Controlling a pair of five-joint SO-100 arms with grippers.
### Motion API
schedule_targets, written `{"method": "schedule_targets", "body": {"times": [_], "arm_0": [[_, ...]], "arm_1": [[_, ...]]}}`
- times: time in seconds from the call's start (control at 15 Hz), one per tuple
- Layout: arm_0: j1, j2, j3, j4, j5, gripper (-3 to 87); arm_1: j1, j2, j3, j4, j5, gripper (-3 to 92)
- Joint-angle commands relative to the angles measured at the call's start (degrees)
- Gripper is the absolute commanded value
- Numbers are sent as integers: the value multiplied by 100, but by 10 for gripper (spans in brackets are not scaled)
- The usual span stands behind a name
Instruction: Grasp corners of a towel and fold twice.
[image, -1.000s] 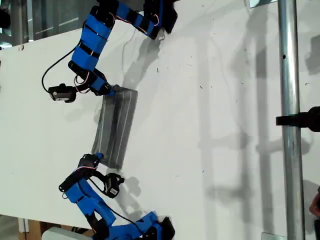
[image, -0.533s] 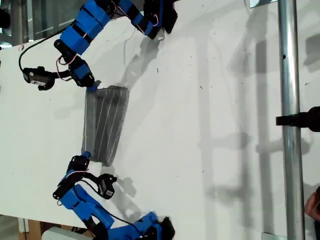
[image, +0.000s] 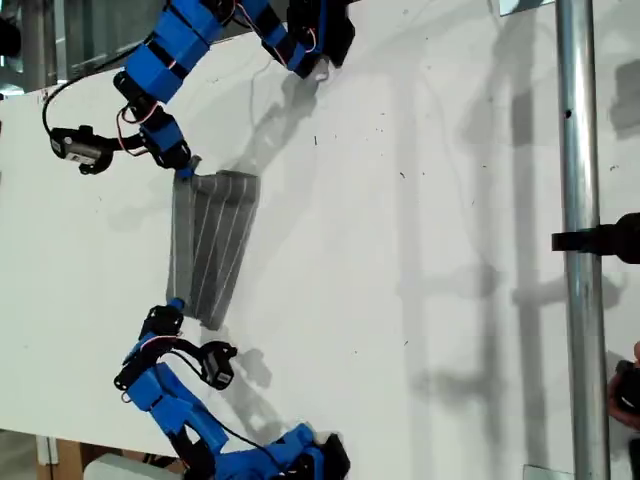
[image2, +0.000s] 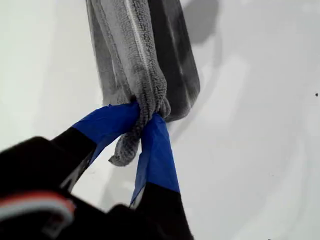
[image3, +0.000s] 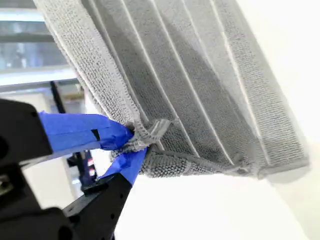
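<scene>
Towel pinched by both hands, stretched between.

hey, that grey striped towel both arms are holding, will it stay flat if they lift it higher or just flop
Probably flop: the towel already bunches where my first hand pinches it. It likely sags between the two grips. The looped pile looks grippy, so slipping seems unlikely.

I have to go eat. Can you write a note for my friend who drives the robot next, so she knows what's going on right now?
My first claw: shut on a bunched end of the towel.
My second claw: shut on the towel's other end.
Towel: a narrow grey striped strip stretched between the two claws over the white table, near the exterior view's left.
Done: both ends are gripped, and the towel looks folded at least once, since layers show.
Left: probably fold it across once more, lay it flat, then open both claws.
</scene>
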Motion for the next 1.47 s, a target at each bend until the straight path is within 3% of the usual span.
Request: {"method": "schedule_targets", "body": {"times": [0.0,0.2,0.33,0.67,0.87,1.07,1.2,1.4], "arm_0": [[-193,-220,-9,229,-220,-29],[-176,-334,18,519,-343,-29],[-281,-290,-413,747,-264,-29],[-642,70,-545,-264,-35,-29],[-756,237,-536,-483,44,-29],[-659,220,-272,-79,-35,-29],[-580,44,-79,545,-272,-29],[-308,105,659,914,-457,-29]], "arm_1": [[-167,-264,272,-343,132,-2],[-475,-756,457,-686,343,-2],[-105,-800,97,-580,308,-2],[940,-686,-809,-747,-18,-2],[1257,-527,-1248,-527,-220,-2],[861,-334,-686,-378,-132,-2],[387,-422,44,-466,193,-2],[-202,-721,650,-589,703,-2]]}}
